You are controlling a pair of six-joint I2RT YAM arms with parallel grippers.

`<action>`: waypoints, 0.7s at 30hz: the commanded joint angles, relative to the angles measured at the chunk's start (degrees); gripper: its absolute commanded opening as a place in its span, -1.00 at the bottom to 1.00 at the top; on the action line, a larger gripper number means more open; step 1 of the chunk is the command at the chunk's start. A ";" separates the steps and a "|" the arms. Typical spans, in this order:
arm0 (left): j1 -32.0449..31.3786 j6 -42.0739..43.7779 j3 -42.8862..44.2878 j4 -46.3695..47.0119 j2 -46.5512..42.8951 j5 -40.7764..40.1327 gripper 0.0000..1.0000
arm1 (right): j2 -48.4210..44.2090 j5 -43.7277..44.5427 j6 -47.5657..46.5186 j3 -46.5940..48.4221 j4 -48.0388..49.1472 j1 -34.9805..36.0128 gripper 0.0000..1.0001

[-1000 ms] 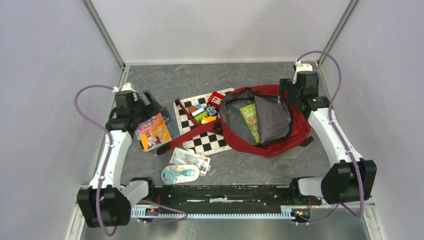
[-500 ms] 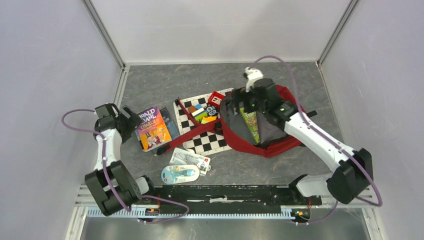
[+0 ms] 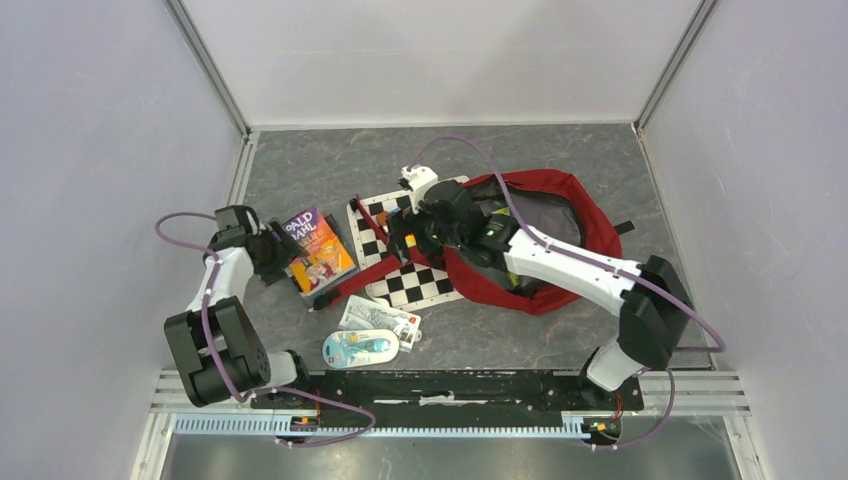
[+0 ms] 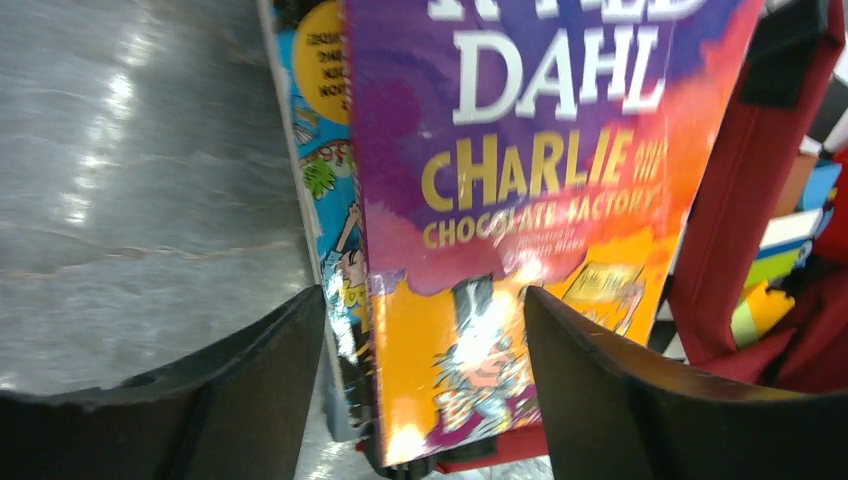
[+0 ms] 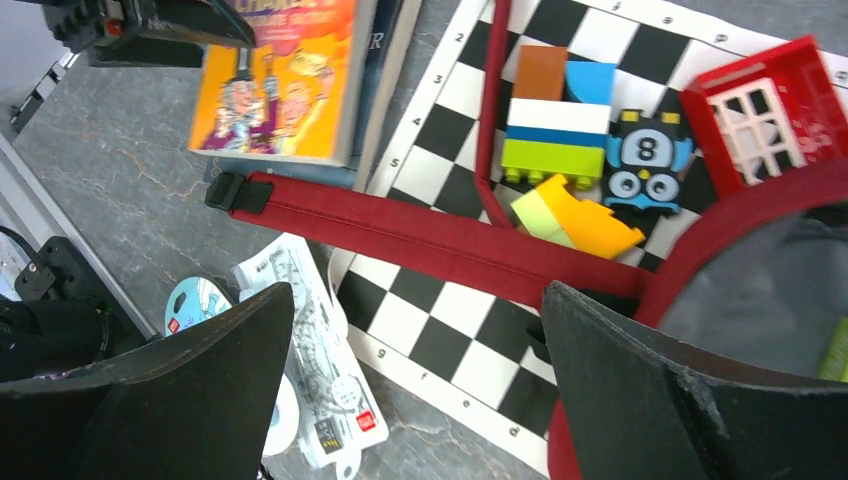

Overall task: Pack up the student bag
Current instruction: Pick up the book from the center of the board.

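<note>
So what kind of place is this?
Probably a robot test booth: plain walls box in a table, a left arm and right arm are bolted at its edge, beside a backpack and book.

The book (image 4: 520,200) reads "DAHL CHARLIE CHOCOLATE FACTORY"; the black block (image 5: 647,160) shows "8".

Right gripper (image 3: 403,240) swung leftward over the chessboard (image 3: 428,282).
</note>
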 commanded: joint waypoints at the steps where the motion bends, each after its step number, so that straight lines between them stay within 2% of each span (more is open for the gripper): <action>1: -4.78 2.98 0.57 -0.52 -0.63 0.04 0.39 | 4.99 -1.05 1.00 3.61 4.50 2.27 0.96; 2: -4.95 3.03 0.48 -0.55 -0.61 0.08 0.25 | 6.14 -1.05 0.97 4.09 4.85 2.77 0.96; 6: -6.03 2.90 0.85 -0.53 0.85 1.04 -0.03 | 11.94 -3.60 0.54 7.34 5.85 3.54 0.96; 9: -6.46 3.03 1.55 -0.96 2.44 1.43 -0.12 | 17.73 -5.80 -0.89 12.36 6.27 3.55 0.96; 21: -6.57 2.68 0.93 -0.44 -1.35 0.55 -0.10 | 35.36 -12.34 0.03 29.83 9.41 0.98 0.96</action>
